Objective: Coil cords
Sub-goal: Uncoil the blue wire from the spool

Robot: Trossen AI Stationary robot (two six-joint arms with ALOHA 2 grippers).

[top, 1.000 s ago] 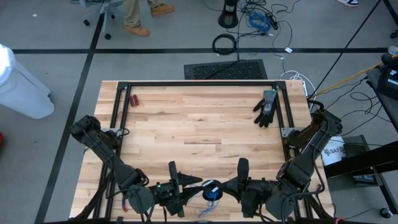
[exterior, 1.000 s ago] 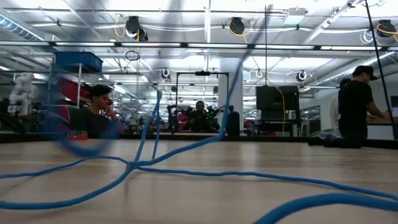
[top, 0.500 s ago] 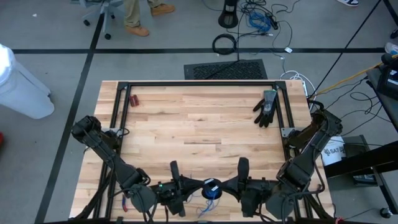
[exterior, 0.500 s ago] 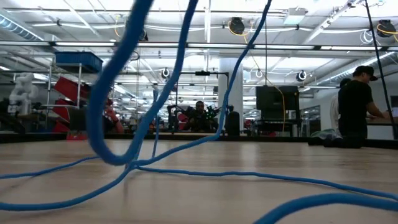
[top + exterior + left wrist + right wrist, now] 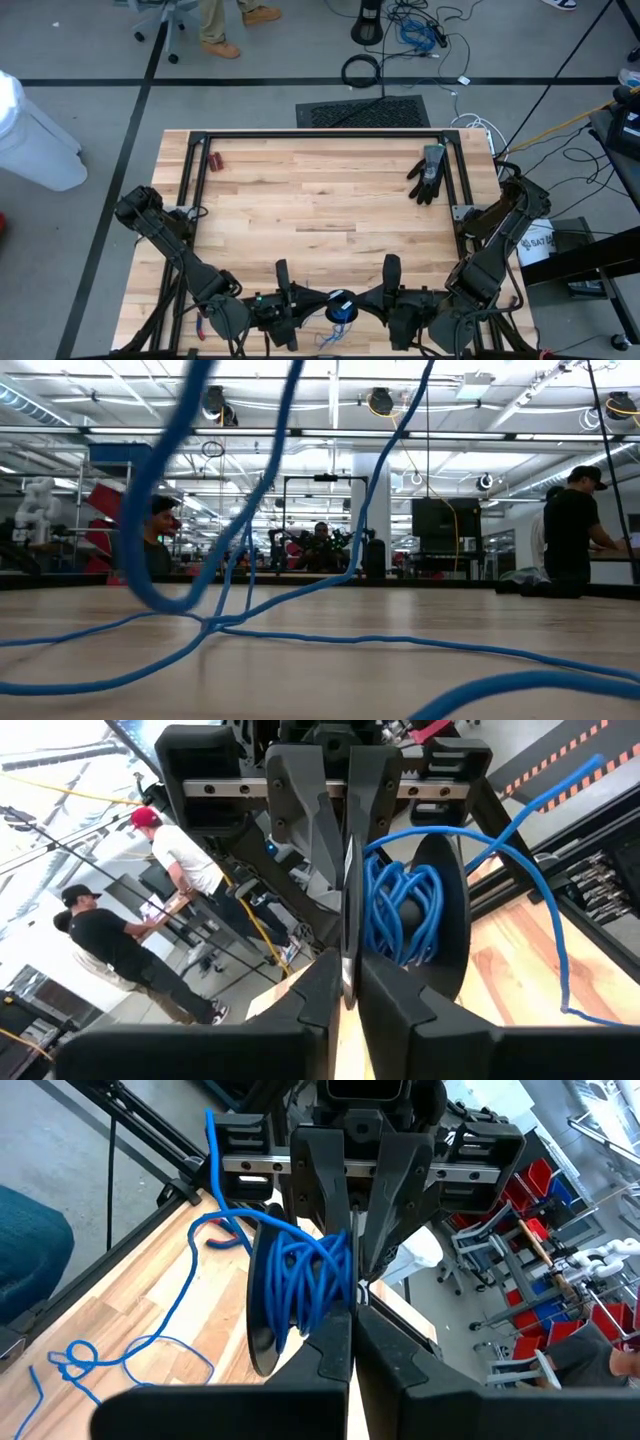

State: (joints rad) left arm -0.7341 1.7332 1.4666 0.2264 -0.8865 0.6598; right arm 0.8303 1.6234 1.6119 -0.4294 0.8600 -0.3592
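Both arms are at the bottom centre of the high view, noses facing each other across the near edge of the bench [image 5: 320,215].

Cable bundle [image 5: 341,306] sits right between them, bottom centre of frame, roughly equidistant; I can't call one arm nearer from above. It's wound on a dark round spool-like piece [image 5: 440,920], as far as I can judge.

Left end effector [image 5: 300,302]: fingers together. In the left wrist view the tips meet with barely a slit, bottom centre, and I can't tell whether a strand is pinched there. The bundle lies just ahead and to the right of them in that frame.

Right end effector [image 5: 372,300]: fingers together, tips meeting at the bottom centre of the right wrist view. The coil [image 5: 300,1285] hangs just ahead, left of centre, touching or nearly touching the finger line. A pinched strand is possible but not visible.

Coil axis runs across the line between the two end effectors. The wound side of the coil faces each arm.

Loose tail [image 5: 130,1350] trails off the coil onto the bench, lower left of the right wrist view. In the low view slack lines [image 5: 330,640] cross the whole bench, one loop lifted at the upper left. My read: plenty still unwound, and the next wrap has to feed that slack around the axis.

Black glove [image 5: 429,173] upper right, small dark-red object [image 5: 214,160] upper left, both well apart.
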